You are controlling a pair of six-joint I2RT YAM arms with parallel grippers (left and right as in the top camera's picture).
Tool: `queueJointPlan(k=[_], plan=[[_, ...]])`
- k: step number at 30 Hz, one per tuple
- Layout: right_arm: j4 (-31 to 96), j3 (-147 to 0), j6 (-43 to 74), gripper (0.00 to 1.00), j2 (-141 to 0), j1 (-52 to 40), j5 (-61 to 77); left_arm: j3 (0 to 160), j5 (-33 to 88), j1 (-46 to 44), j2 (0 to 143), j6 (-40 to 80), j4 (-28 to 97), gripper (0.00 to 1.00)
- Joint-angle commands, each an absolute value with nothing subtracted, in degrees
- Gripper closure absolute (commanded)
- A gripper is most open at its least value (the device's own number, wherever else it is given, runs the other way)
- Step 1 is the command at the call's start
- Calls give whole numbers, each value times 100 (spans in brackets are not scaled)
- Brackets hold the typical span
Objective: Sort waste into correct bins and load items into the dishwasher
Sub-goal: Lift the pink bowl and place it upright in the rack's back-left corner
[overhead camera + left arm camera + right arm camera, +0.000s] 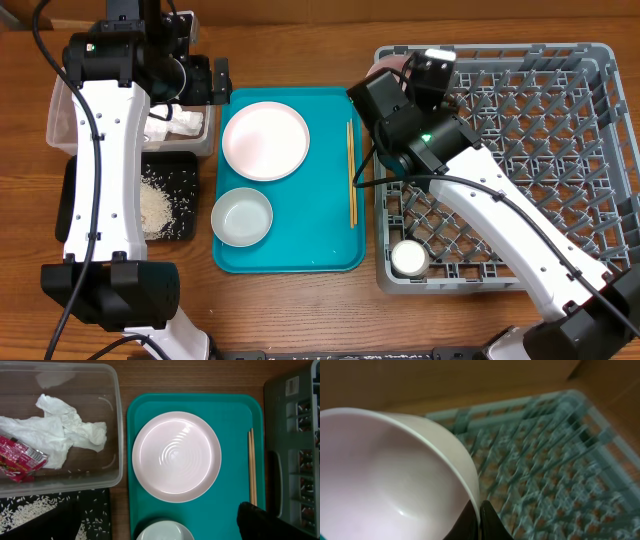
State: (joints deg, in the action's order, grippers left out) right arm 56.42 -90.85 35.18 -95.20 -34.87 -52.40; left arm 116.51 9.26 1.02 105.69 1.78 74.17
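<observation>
My right gripper (pixel 480 510) is shut on the rim of a white bowl (pixel 385 475), tilted over the far left corner of the grey dishwasher rack (pixel 560 150). A small white cup (pixel 408 258) stands in the rack's near left corner. On the teal tray (pixel 330 240) lie a white plate (pixel 265 140), a second bowl (pixel 242 217) and wooden chopsticks (pixel 351 170). My left gripper (pixel 218 80) hangs open and empty above the tray's far left edge. The clear tub (pixel 117 420) holds the napkin (pixel 55 430) and the red wrapper (pixel 20 457). Rice (pixel 155 205) lies in the black tray (pixel 185 200).
The tub and black tray stand left of the teal tray, the rack right of it. My right arm reaches across the rack from the near right. Bare wood table runs along the near edge.
</observation>
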Motion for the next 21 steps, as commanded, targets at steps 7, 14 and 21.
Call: queueJointPlan(k=[7, 14, 21], plan=[[3590, -9190, 969, 96, -9979, -2788, -6751, 11747, 969, 121, 10602, 215, 7415, 0], [2283, -9190, -637, 96, -10995, -2499, -6748, 11749, 969, 121, 10602, 215, 7415, 0], [1472, -9190, -1376, 96, -11931, -2499, -7181, 11749, 969, 121, 10602, 215, 7415, 0]])
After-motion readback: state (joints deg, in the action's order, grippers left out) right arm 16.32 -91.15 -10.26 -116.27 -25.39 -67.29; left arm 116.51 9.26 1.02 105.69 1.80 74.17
